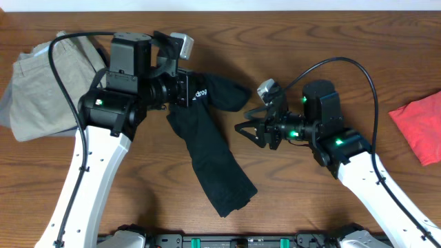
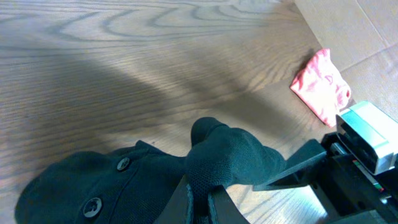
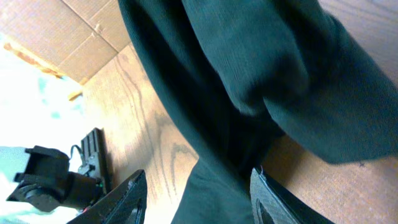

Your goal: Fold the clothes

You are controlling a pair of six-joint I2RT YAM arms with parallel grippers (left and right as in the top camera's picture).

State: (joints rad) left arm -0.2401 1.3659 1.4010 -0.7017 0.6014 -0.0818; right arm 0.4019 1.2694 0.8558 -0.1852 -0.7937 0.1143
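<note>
Overhead: left claw (image 1: 189, 93) clamped on black T-shirt (image 1: 207, 151), rest trailing across table (image 1: 310, 34). Right claw (image 1: 247, 132) parted beside it, holding nothing.

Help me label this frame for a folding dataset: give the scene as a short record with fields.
garment: black T-shirt, bunched in a long strip on the wooden table
left gripper: shut on the shirt's upper end
right gripper: open, at the shirt's right side, fabric ahead of its fingers
other cloth: khaki trousers far left; red cloth far right
fold: not yet done
</note>
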